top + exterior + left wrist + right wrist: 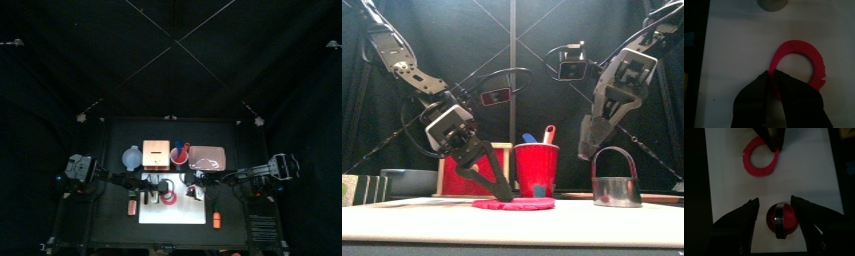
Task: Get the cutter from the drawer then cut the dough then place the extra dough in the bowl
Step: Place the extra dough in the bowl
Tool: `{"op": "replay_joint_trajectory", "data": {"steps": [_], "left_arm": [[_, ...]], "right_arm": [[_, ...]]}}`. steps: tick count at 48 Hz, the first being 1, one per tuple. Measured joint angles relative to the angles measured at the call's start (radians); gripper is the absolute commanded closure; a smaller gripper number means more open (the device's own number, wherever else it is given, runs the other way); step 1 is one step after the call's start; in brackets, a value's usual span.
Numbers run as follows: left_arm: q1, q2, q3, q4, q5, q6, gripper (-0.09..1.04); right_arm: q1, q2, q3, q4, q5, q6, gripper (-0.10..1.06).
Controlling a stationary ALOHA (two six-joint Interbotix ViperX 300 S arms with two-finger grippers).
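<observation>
Red dough ring [797, 45] in left pincer [773, 76]

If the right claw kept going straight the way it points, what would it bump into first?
Probably the metal cutter, sitting right between the right gripper's open jaws; depth is unclear.

One each: dough ring [762, 159], round metal cutter [616, 190], blue-grey bowl [130, 156], wooden box [156, 152], red cup [536, 168], pink tray [222, 160], white cutting board [737, 45]; two toy knives [549, 133].

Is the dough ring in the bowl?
No, the dough ring lies on the white board, its edge between the jaws of the left gripper.
</observation>
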Motion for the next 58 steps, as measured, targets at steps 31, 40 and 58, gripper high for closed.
{"op": "replay_joint_trajectory", "data": {"steps": [31,40,58], "left_arm": [[0.035,-0.351,0.141,0.117,-0.150,0.002,0.46],[0.153,-0.578,0.229,0.172,-0.184,0.003,0.46],[0.512,-1.120,0.436,0.210,-0.054,0.000,0.46]], "right_arm": [[-0.014,0.003,-0.002,-0.002,-0.002,0.000,0.09],[-0.021,0.018,-0.005,-0.008,-0.002,0.000,0.09],[-0.029,0.087,-0.044,-0.023,0.002,0.000,0.09]]}}
